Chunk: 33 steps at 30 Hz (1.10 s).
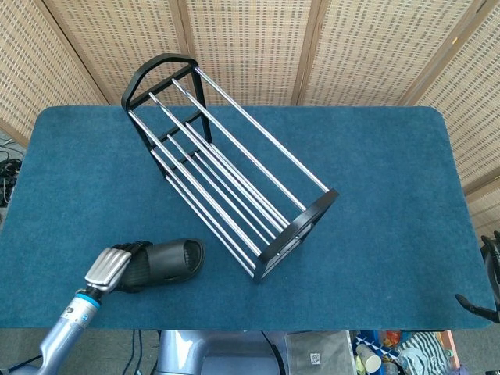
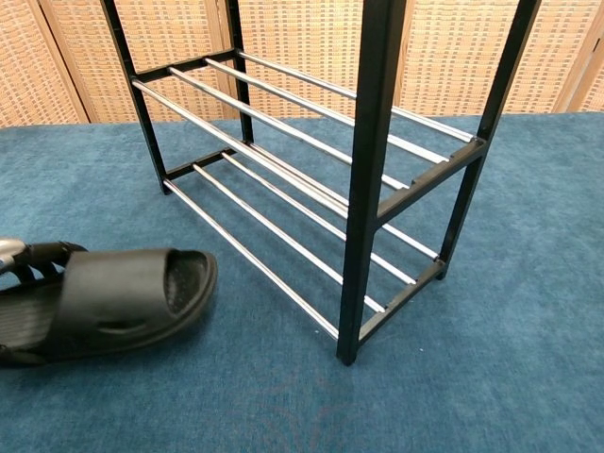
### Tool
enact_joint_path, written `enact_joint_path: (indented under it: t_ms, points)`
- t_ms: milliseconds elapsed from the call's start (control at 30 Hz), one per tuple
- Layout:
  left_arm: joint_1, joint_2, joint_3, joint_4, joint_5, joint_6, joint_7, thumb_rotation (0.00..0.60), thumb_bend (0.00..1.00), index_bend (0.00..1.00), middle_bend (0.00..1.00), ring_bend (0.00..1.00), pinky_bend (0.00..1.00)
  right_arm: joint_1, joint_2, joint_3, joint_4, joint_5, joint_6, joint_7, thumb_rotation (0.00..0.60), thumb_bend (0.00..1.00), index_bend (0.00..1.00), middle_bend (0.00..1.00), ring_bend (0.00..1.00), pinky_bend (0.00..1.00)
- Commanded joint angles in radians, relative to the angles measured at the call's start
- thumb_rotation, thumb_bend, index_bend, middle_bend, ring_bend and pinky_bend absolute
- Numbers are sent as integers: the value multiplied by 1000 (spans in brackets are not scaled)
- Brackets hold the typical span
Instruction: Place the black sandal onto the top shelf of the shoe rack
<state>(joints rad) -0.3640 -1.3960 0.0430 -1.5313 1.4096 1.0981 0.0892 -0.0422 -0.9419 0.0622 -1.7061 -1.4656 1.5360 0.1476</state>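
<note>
The black sandal [image 1: 170,260] lies near the table's front left, its toe pointing right toward the shoe rack [image 1: 234,176]. My left hand [image 1: 109,268] grips its heel end, with fingers wrapped over the strap side. In the chest view the sandal [image 2: 123,297] is tilted with its toe raised off the cloth, and the left hand [image 2: 17,257] shows only at the left edge. The black rack with chrome rods [image 2: 377,142] stands diagonally across the table, all three shelves bare. My right hand [image 1: 483,301] barely shows at the right edge, fingers apart, holding nothing.
Blue cloth covers the table [image 1: 375,195]. Woven screens [image 1: 250,39] stand behind it. The rack's near end frame [image 1: 301,230] is just right of the sandal's toe. Clutter on the floor [image 1: 383,355] lies below the front edge.
</note>
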Motion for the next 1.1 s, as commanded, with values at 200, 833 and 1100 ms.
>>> enact_joint_path:
  t_ms: [200,833,1100]
  points:
    - [33,160,-1,-89,39,68,-122,600,312,369,367,358,455,-2,2,-2,-3,-4,2,1,600,0,0,0,0,0]
    - [-13,593,-104,-385,3,82,-358,600,313,369,367,358,455,1,8,-5,-8,-10,-2,9,600,0,0,0,0,0]
    - [-220,630,-233,-522,-351,-126,-98,600,312,369,367,358,455,5,7,-2,-8,4,-13,9,600,0,0,0,0,0]
